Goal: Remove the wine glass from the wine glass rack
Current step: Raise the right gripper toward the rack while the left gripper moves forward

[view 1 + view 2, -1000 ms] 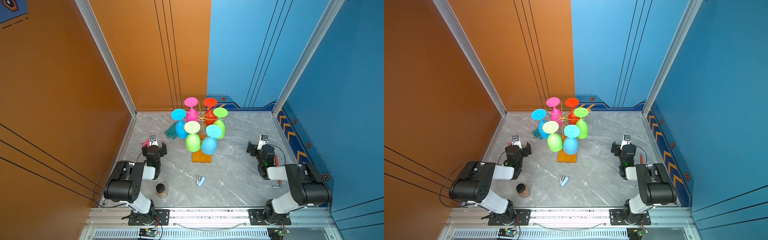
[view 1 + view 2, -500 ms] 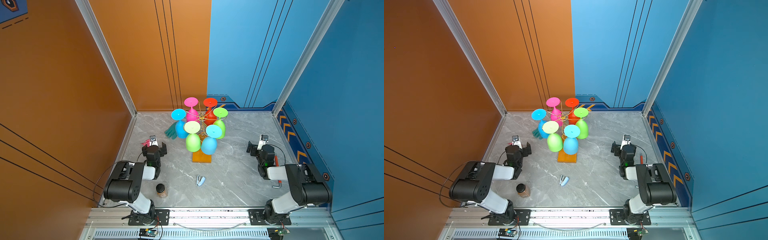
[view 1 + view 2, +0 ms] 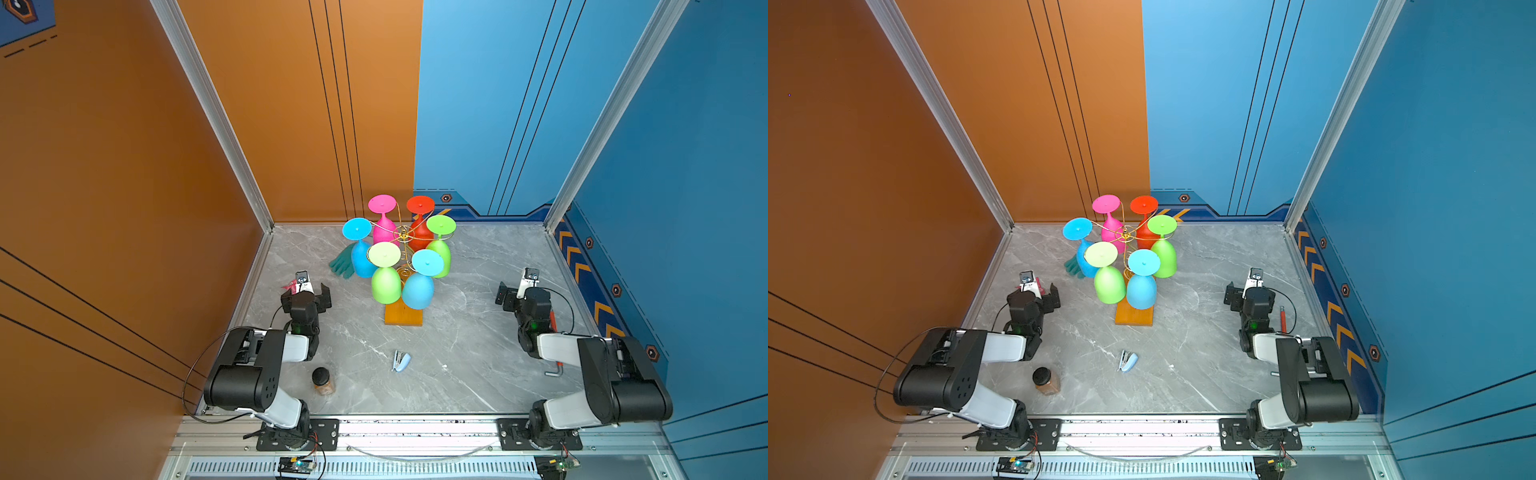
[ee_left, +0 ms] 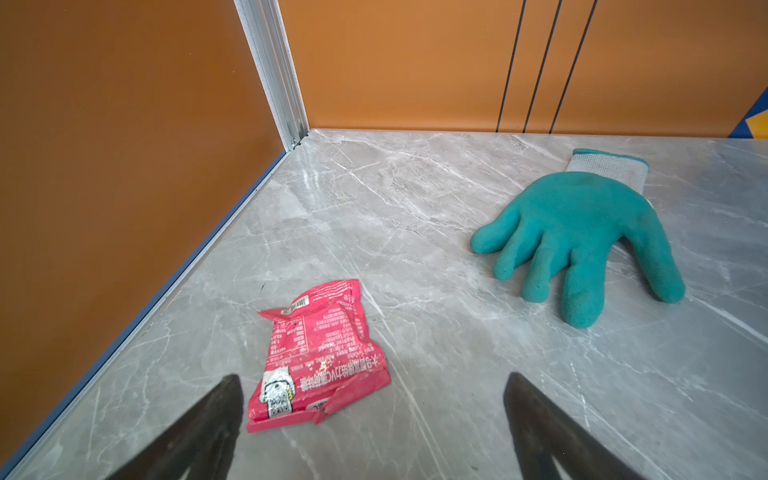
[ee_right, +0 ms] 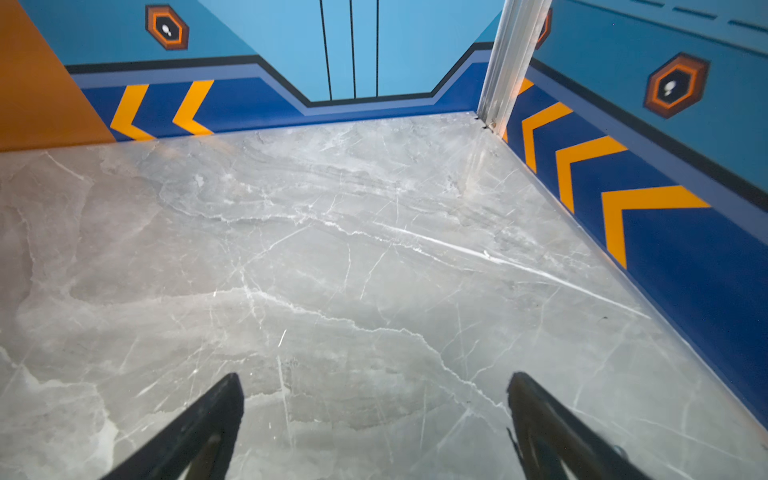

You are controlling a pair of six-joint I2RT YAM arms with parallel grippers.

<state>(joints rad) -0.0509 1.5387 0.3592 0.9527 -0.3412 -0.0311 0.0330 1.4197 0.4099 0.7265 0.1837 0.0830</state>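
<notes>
**Rack:** Your wine glass rack [image 3: 403, 235] stood toward the back of the table [image 5: 332, 249], near its middle. It was made of thin gold wire arms curling out from a central post, set on a flat rectangular orange-brown wooden base [image 3: 403, 318].

**Glasses:** All six wine glasses hung on it upside down, round feet uppermost and bowls down. All looked smooth and opaque.
- A pink glass [image 3: 382, 230] and a red glass [image 3: 420, 235] hung at the back.
- A cyan glass [image 3: 362, 264] hung on the left and a green glass [image 3: 441, 257] on the right.
- A pale green glass [image 3: 386, 284] and a second cyan glass [image 3: 419, 291] hung nearest your arms.

**Left arm:** Your left gripper [image 4: 372, 376] sat low at the left side of the table, well apart from the rack. Its black tapered fingers [image 4: 208, 424] were spread wide and empty. A crumpled pink snack packet [image 4: 320, 353] lay flat just ahead of them. Farther on lay a teal rubber-coated glove [image 4: 582, 232] with a white knit cuff, just beside the rack's left side.

**Right arm:** Your right gripper [image 5: 374, 376] sat at the right side, also well apart from the rack. Its fingers were likewise released, wide over grey veined marble-pattern surface.

**Other items:**
- A pale blue stapler [image 3: 401, 360] lay in front of the base.
- A small black-lidded jar [image 3: 323, 380] stood by your left arm.
- A red-handled tool [image 3: 1282, 319] lay beside your right arm.
</notes>
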